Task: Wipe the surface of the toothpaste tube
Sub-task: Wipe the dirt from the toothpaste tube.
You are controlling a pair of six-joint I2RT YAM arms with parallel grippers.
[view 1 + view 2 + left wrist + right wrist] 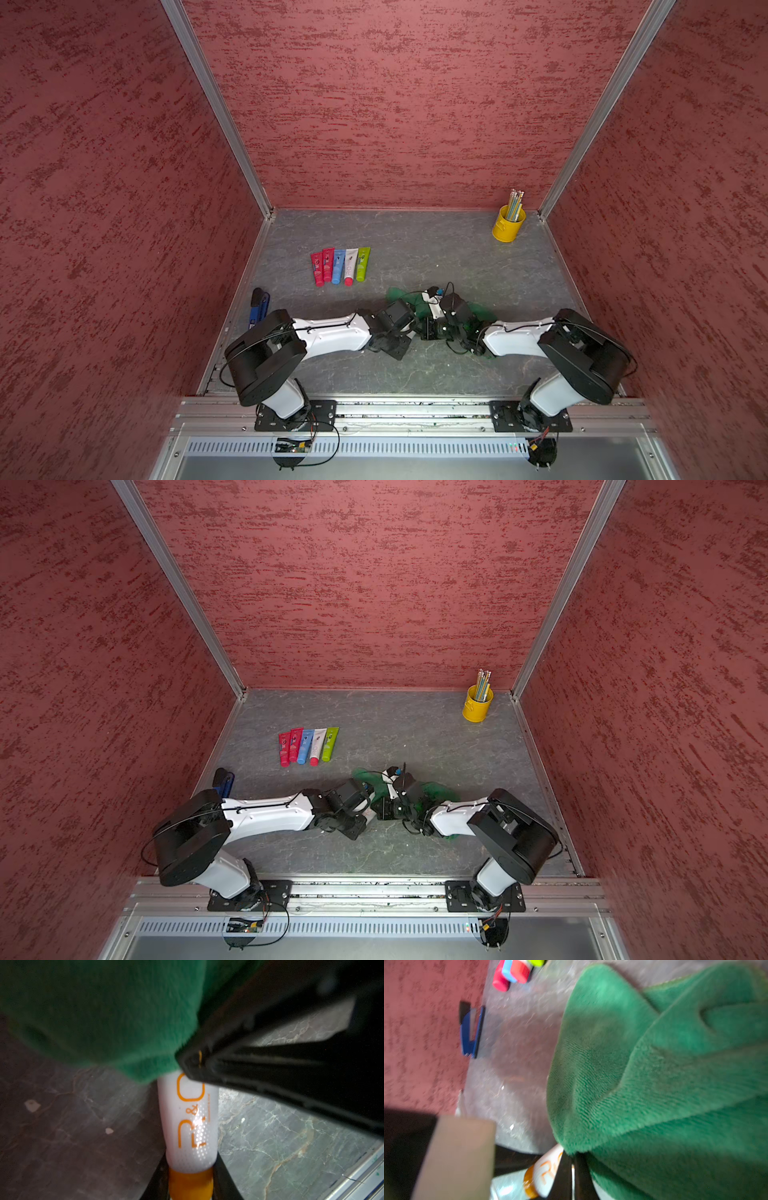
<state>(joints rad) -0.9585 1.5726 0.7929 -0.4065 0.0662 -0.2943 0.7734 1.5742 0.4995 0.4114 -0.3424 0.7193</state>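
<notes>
The toothpaste tube (188, 1126) is being gripped at its orange-capped end by my left end effector (191, 1180), over the middle of the counter (280, 1136), giving my right end effector (574, 1176), which is pinching the green cloth (654, 1084) tight, a steady white body to rub.

Six toothpaste tubes (338, 266), one green cloth (654, 1084), one yellow cup (508, 229), one blue object (258, 309).

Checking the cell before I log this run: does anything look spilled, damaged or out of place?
Nothing serious: five spare tubes lie in a neat row, the pencil cup stands upright. Only small pale flecks dot the tabletop near the white tube.
</notes>
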